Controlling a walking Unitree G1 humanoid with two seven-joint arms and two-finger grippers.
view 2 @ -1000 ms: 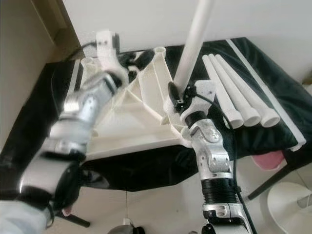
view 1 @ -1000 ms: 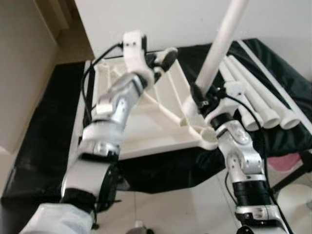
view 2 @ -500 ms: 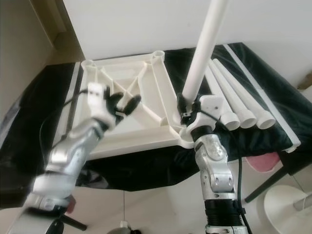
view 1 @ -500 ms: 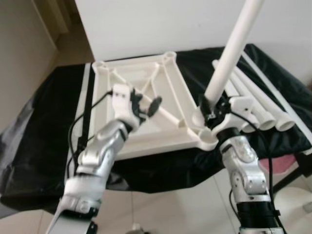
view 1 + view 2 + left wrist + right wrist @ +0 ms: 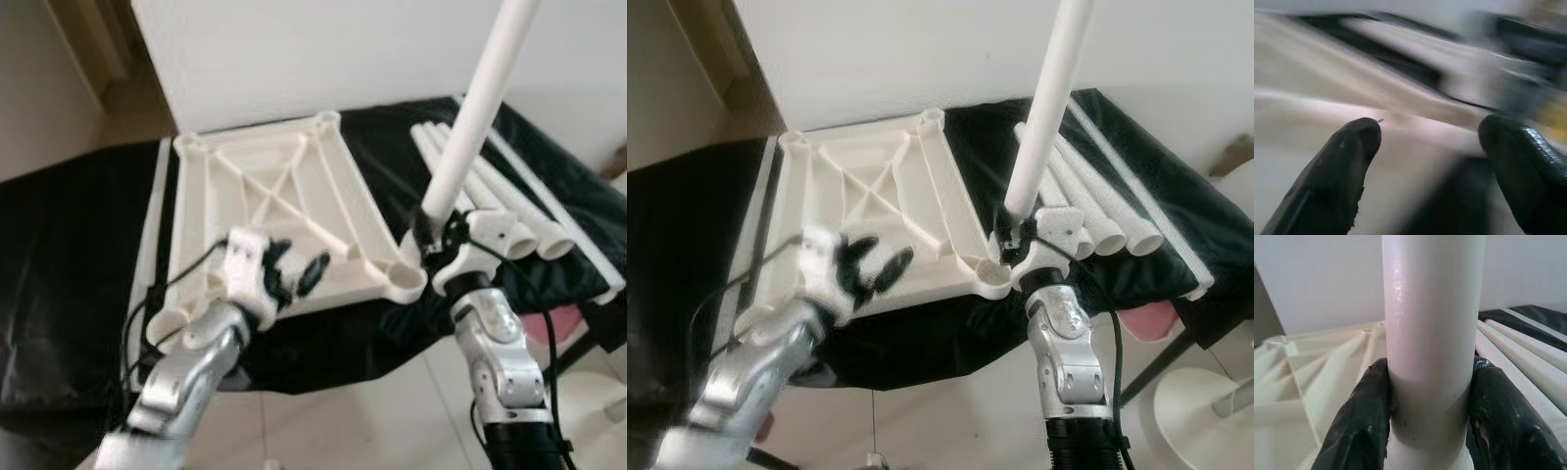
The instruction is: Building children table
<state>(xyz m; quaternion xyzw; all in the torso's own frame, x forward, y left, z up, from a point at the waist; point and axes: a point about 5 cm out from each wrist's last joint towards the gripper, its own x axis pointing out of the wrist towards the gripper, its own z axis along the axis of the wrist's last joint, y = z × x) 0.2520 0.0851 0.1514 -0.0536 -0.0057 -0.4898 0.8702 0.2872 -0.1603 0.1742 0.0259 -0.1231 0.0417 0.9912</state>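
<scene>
Tabletop (image 5: 265, 196): upside down on black cloth (image 5: 69, 245).
Right gripper (image 5: 429, 235): jaws clamped on white leg (image 5: 477, 108), upright by near corner socket (image 5: 405, 280).
Left gripper (image 5: 294, 279): jaws apart, over tabletop's near edge.
Spare legs (image 5: 519, 215): lying beside.

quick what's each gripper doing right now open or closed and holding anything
Left gripper: open, holding nothing, above the near edge of the upturned tabletop.
Right gripper: shut on the white table leg, held upright.

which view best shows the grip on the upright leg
The right wrist view: both fingers clamp the white leg close up. The eye views show the right gripper holding it small, beside the tabletop's corner socket.
</scene>
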